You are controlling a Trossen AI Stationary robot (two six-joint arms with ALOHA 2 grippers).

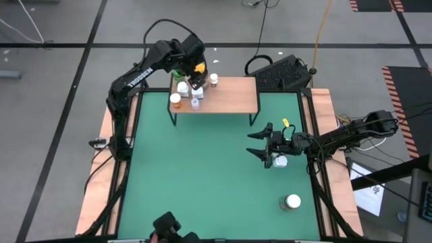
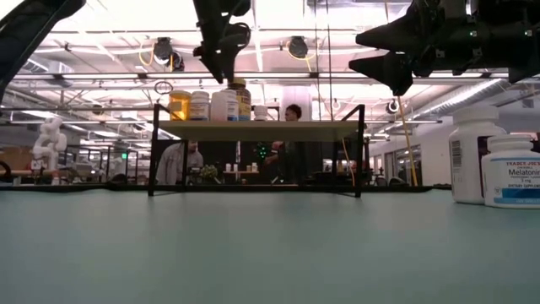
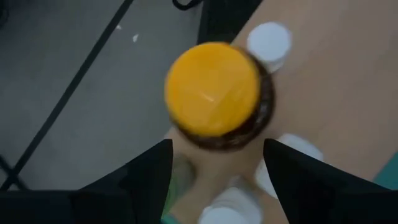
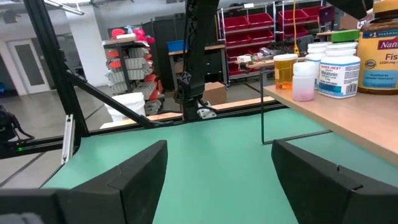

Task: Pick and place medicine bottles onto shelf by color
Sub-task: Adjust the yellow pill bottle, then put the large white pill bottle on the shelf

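Left claw (image 1: 194, 79) sits above the shelf (image 1: 229, 94) at its left end, over the bottles beside the amber bottle with the yellow cap (image 3: 214, 93), which stands among the white bottles (image 1: 183, 88) clustered there, looks like sorting by color. Fingers are apart, the cap beyond their tips, not clamped; bottle rests on the board. Right claw (image 1: 264, 144) hovers over the green table (image 1: 202, 175), jaws wide, empty, just beside a white bottle (image 1: 281, 160); another larger bottle (image 1: 291, 201) stands nearer the front edge.
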